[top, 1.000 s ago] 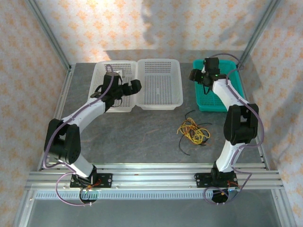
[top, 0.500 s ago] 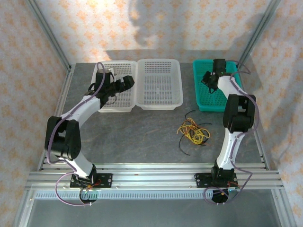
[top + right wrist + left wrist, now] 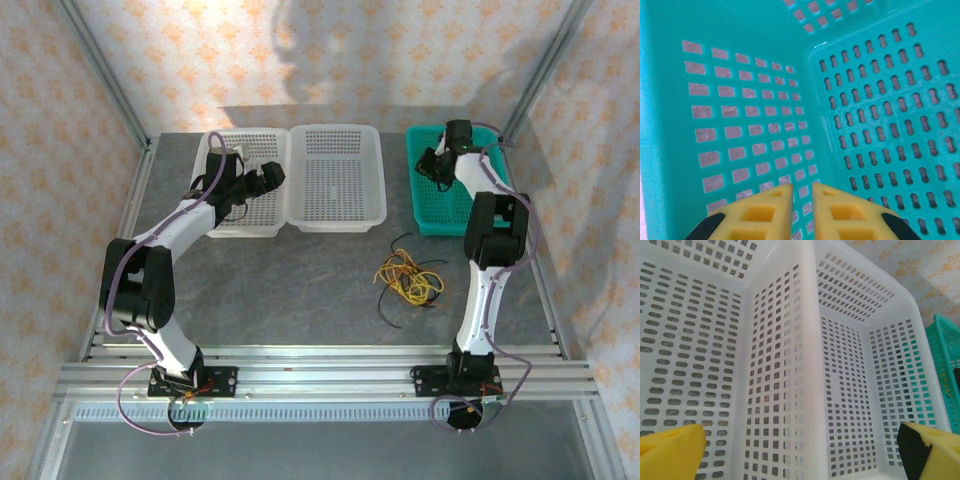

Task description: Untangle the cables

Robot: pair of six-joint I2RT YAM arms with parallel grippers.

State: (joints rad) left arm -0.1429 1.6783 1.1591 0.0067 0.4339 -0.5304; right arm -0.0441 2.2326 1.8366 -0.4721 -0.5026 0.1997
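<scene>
The grey table carries three baskets side by side at its far half. The left arm's wiring crosses the left white basket and hides part of its floor. The right arm covers much of the teal basket.

The left gripper hangs over the left white basket, close to the middle white basket on its right. In the wrist view the left gripper stands wide. Its yellow fingers are cut off at the bottom corners, and nothing lies between them.

The right gripper reaches down into the teal basket. From above it is too dark and small to read. The wrist view shows the right gripper drawn nearly together with a thin slit, holding nothing.

The cables lie heaped on the table, well apart from both grippers, toward the arm bases from the right gripper. The yellow and orange strands cannot be told apart in the knot, though black ends trail out.
</scene>
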